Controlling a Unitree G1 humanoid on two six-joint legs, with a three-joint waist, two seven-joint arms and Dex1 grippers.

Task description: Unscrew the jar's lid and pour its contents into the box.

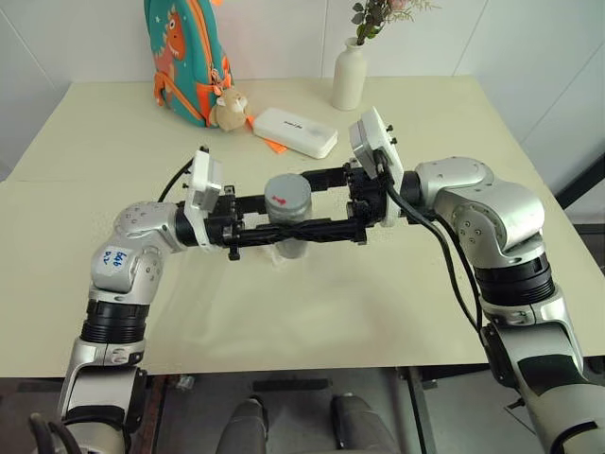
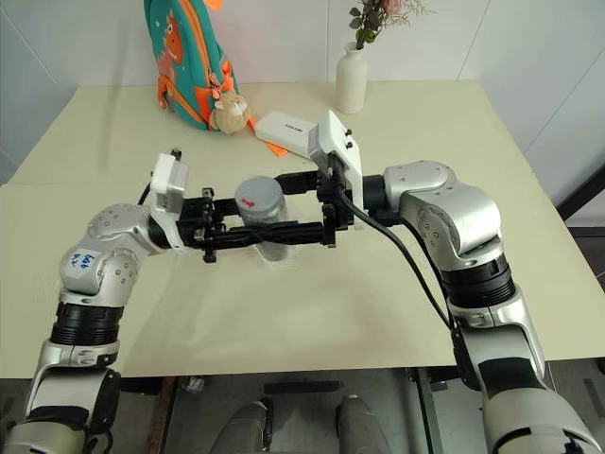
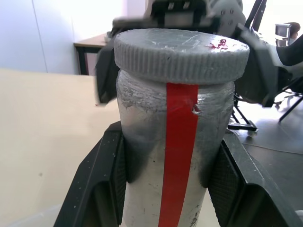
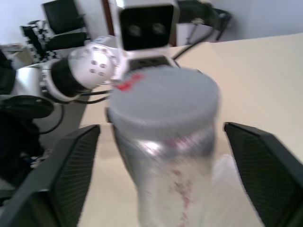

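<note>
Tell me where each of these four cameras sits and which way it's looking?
Left eye view: on the head, looking forward and down over both arms at the jar held above the table.
Right eye view: beside it, same scene, slightly shifted.
Left wrist view: on the left arm, along its fingers shut on the jar below the lid; the right gripper is behind.
Right wrist view: on the right arm, along its open fingers either side of the jar, toward the left arm.
All four share the jar.
</note>
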